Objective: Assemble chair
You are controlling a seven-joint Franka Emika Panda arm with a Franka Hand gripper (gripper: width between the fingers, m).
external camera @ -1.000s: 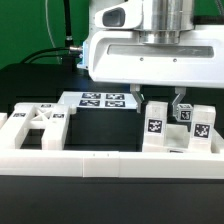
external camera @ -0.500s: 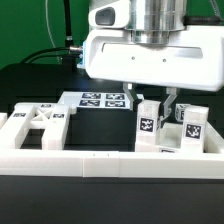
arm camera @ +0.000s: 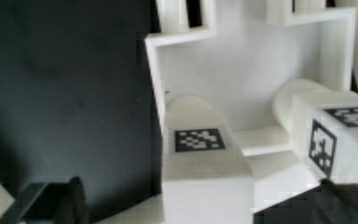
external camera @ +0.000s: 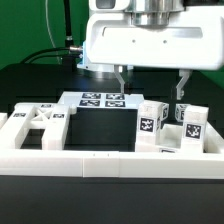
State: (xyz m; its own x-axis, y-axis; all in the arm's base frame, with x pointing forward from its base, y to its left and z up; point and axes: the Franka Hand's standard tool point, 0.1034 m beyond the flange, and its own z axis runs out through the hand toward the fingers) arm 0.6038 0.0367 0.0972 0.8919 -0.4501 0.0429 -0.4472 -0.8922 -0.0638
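Gripper: the gripper (external camera: 152,88) hangs above the two chair posts, jaws spread wide, nothing pinched between them.
Fingers: two grey fingers (external camera: 122,80) show below the white arm housing (external camera: 150,45). One is off to the exterior view's left of the posts, the other over the right-hand post. Contact there cannot be told.
Chair, posts: post one (external camera: 147,126) and post two (external camera: 194,122) stand upright side by side at the exterior view's right. Each has a tag facing the camera.
Chair, slab: the wrist view shows a white slab (arm camera: 220,70) under the posts, cut off at the picture edge.
Chair, frame part: a ladder-like frame part (external camera: 35,122) lies flat at the exterior view's left, well apart from the posts.
Marker board: the marker board (external camera: 100,100) lies flat behind, its near right corner hidden by post one.
Border wall: a long low border wall (external camera: 100,160) crosses the front and hides the feet of the posts.
Tabletop: black tabletop (external camera: 100,128) shows between the frame part and the posts.
Unclear: in the wrist view the fingertips are dark blurs, and the joint between posts and slab is not readable.
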